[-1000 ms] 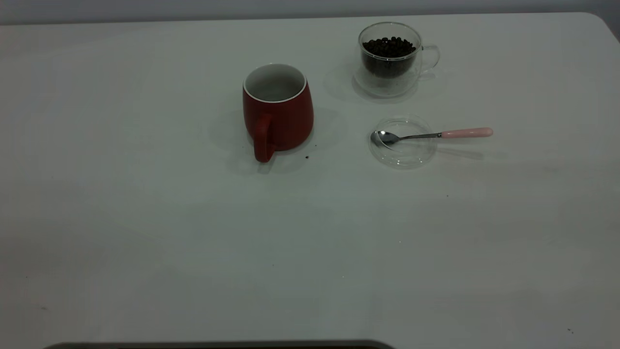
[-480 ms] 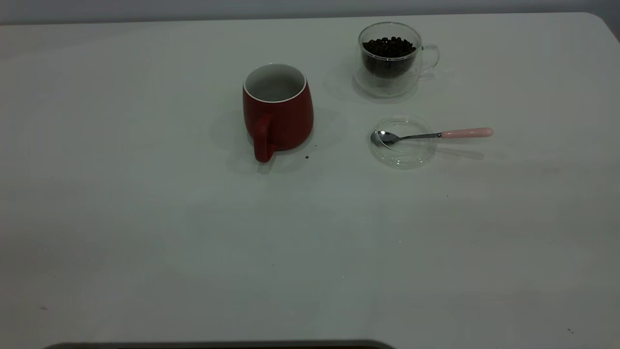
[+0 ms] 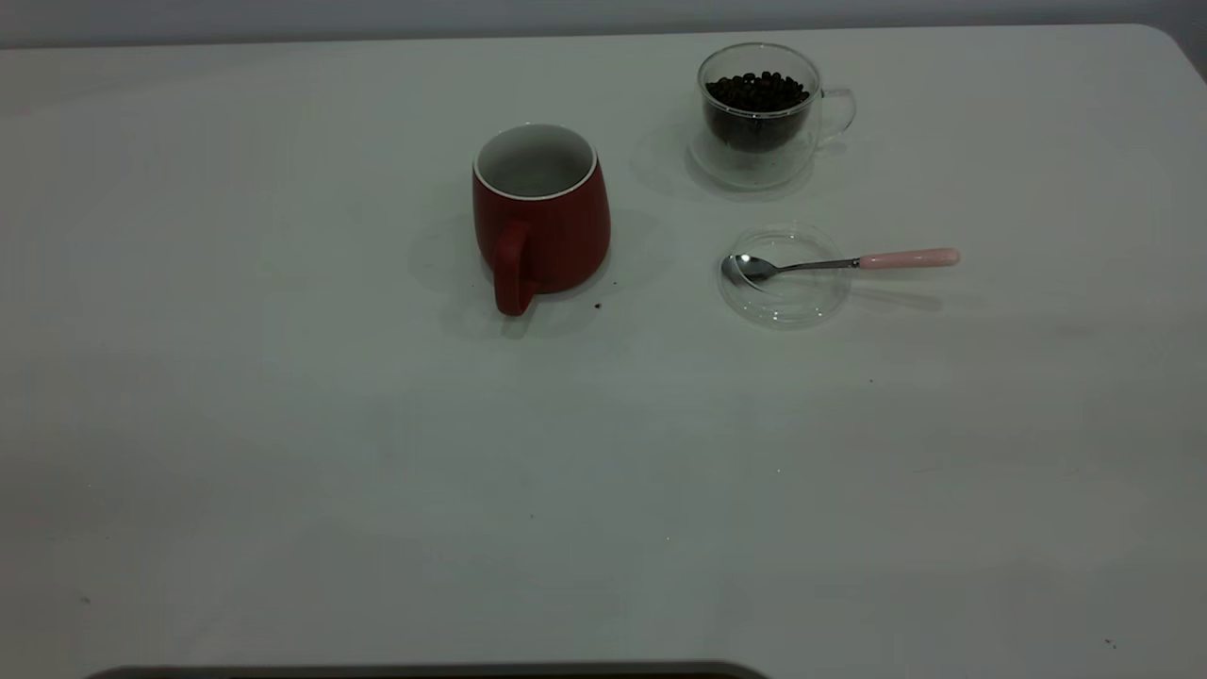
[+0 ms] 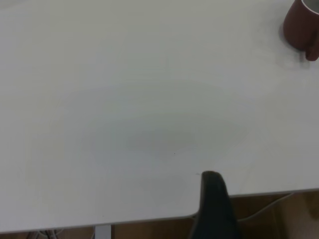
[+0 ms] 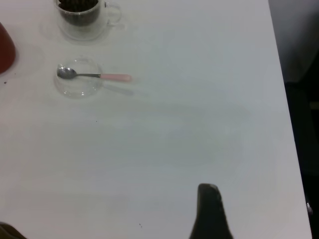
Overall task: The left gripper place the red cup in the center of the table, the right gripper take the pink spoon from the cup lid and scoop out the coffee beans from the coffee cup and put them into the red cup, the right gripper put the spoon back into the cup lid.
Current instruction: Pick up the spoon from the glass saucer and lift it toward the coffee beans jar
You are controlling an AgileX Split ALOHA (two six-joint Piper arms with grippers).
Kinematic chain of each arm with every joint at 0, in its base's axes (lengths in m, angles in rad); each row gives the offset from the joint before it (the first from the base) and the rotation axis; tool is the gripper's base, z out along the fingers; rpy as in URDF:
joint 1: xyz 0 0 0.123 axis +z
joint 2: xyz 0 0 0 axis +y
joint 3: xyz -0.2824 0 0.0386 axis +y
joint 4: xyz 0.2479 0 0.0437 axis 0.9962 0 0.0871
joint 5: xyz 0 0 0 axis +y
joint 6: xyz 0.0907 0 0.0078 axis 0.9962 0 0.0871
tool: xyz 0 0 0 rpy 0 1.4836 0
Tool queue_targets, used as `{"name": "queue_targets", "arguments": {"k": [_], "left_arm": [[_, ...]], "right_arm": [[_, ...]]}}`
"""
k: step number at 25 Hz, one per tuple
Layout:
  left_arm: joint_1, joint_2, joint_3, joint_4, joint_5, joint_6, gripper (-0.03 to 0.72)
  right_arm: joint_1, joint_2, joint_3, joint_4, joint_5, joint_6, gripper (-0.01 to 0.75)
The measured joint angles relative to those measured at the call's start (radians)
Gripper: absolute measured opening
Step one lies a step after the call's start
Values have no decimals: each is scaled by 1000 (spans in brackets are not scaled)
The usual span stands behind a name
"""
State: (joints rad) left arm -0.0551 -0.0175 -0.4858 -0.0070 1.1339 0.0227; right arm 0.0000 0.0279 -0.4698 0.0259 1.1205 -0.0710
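Observation:
The red cup (image 3: 540,212) stands upright on the white table (image 3: 283,424), left of centre toward the far side, handle facing the near edge, its white inside bare. The coffee cup (image 3: 759,113) with coffee beans (image 3: 757,91) stands far right of it. In front of that lies the cup lid (image 3: 783,283), and the pink spoon (image 3: 839,263) rests with its bowl in the lid and its handle pointing right. Neither arm shows in the exterior view. My left gripper (image 4: 212,199) hangs at the table's edge, far from the red cup (image 4: 301,25). My right gripper (image 5: 209,209) is well short of the spoon (image 5: 94,75).
A few dark specks (image 3: 598,305) lie beside the red cup. A dark strip (image 3: 424,671) runs along the near edge of the exterior view. The table's right edge (image 5: 286,99) drops to a dark area in the right wrist view.

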Motion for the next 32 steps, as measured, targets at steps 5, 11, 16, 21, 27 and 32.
{"name": "queue_targets", "arguments": {"k": [5, 11, 16, 21, 27, 32], "left_arm": [[0, 0, 0, 0, 0, 0, 588], [0, 0, 0, 0, 0, 0, 588], [0, 0, 0, 0, 0, 0, 588], [0, 0, 0, 0, 0, 0, 588], [0, 0, 0, 0, 0, 0, 588], [0, 0, 0, 0, 0, 1, 588]], "right_arm": [[0, 4, -11, 9, -10, 0, 577], [0, 237, -168, 134, -52, -10, 647], [0, 646, -304, 235, -178, -21, 659], [0, 1048, -445, 392, -221, -127, 659], [-6, 1450, -564, 555, -248, -245, 659], [-73, 1696, -583, 787, -276, -453, 659]]}}
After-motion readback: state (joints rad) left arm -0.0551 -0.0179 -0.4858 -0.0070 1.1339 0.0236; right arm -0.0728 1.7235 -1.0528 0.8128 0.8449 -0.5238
